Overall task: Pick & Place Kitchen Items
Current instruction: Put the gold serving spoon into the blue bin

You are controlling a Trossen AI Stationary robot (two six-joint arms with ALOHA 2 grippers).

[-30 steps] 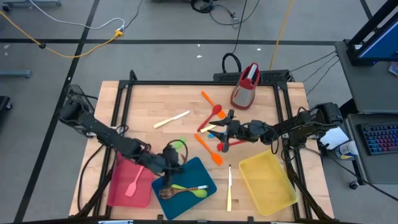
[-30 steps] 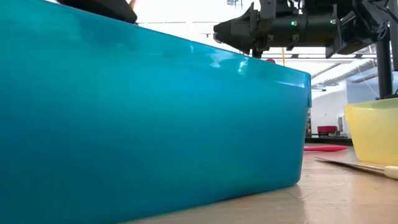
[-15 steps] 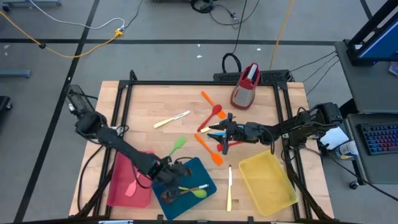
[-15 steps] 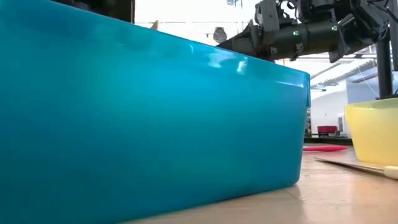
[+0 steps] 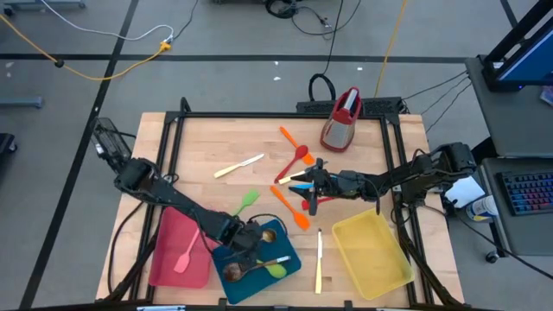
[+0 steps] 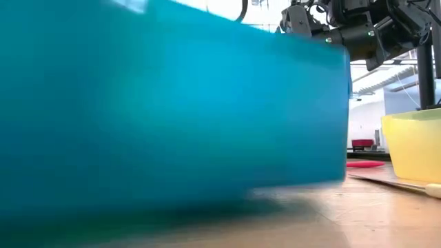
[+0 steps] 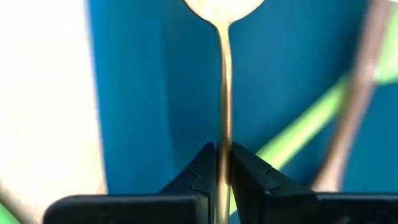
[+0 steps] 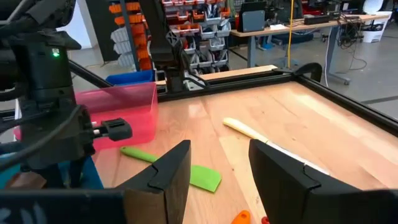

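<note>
Gripping: left gripper point(image 7: 222, 163) clamps a spoon point(image 7: 223, 93) handle over the blue tray point(image 5: 281, 242).
Waiting: right gripper point(image 5: 304, 183), fingers apart, above the scattered utensils.

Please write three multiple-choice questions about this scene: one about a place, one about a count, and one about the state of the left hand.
1. Where does the pink spatula lie?
A) in the red tray
B) in the yellow tray
C) on bare wood

2. How many cream knives lie on the table?
A) one
B) three
C) four

3. The left hand is
A) open
B) shut on a spoon
C) shut on a knife

Answers:
1 A, red tray floor surrounds it.
2 B, three lie apart.
3 B, its fingers pinch the handle.
</note>
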